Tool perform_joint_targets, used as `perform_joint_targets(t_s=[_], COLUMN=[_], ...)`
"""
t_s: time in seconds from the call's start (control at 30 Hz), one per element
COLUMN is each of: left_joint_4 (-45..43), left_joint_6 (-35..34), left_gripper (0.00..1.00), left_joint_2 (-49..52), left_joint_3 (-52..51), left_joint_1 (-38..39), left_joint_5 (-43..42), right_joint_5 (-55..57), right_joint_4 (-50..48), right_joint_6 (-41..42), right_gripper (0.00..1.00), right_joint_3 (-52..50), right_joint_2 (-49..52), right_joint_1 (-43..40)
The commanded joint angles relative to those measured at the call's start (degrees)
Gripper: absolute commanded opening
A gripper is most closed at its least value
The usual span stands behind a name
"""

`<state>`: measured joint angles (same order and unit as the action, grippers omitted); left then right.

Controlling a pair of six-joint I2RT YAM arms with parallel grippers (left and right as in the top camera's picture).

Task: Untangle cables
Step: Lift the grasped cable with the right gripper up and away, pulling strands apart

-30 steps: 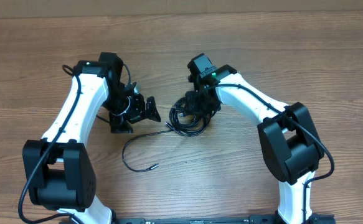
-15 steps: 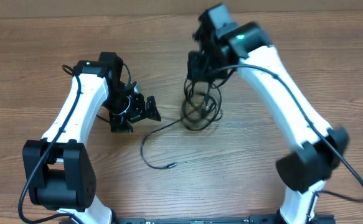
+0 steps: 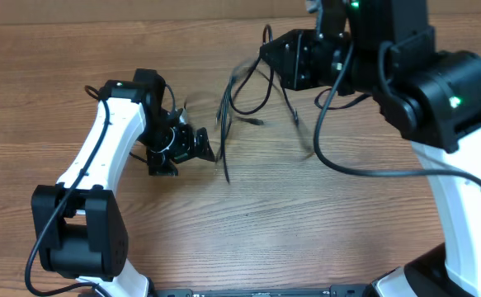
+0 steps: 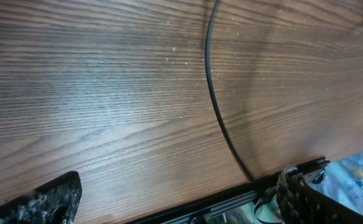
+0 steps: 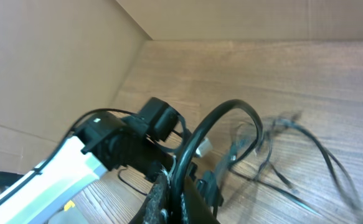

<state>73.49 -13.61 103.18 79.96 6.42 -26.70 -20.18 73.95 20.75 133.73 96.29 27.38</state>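
Observation:
High over the far middle of the wooden table, my right gripper [image 3: 266,54] is shut on the cables [image 3: 252,95], a bundle of thin black cords. They dangle from it in blurred loops, and one strand [image 3: 223,140] trails down toward the table. In the right wrist view the right gripper [image 5: 178,199] pinches a black loop [image 5: 221,121], while the other strands [image 5: 274,143] hang beyond it. My left gripper [image 3: 195,147] rests low at the left, open and holding nothing. In the left wrist view its fingers [image 4: 50,199] stand wide apart, and one thin cable [image 4: 215,106] runs past above the wood.
A cardboard wall [image 3: 141,10] lines the back edge of the table [image 3: 306,239]. Thick black wiring [image 3: 347,169] loops off the raised right arm. The table's front rail [image 4: 231,199] shows in the left wrist view.
My right arm has risen and swung back, lifting the cable bundle off the table; the trailing strand has been dragged up and away. The left arm has stayed put.

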Motion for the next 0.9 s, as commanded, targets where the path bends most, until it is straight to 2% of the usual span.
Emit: perform_joint_targets(t_s=[0.0,0.53,0.73,0.87], left_joint_4=[-0.07,-0.09,-0.24,-0.24], left_joint_6=[-0.61,-0.59,-0.59,-0.59], left_gripper=[0.99,1.0,1.0,1.0], left_joint_2=[0.59,0.59,0.59,0.59], left_joint_3=[0.83,0.83,0.83,0.83], left_joint_1=[1.55,2.62,2.62,2.62], left_joint_5=[0.33,0.35,0.35,0.35], right_joint_5=[0.39,1.05,0.96,0.98], right_joint_4=[-1.01,-1.42,-11.87,-23.06], right_joint_6=[0.04,1.16,10.19,17.53], right_gripper=[0.04,0.04,0.04,0.04], right_joint_3=[1.25,1.25,1.31,1.36], right_joint_2=[-2.56,-4.15,-4.7,-5.88], right_joint_1=[-0.13,-0.13,-0.13,-0.15])
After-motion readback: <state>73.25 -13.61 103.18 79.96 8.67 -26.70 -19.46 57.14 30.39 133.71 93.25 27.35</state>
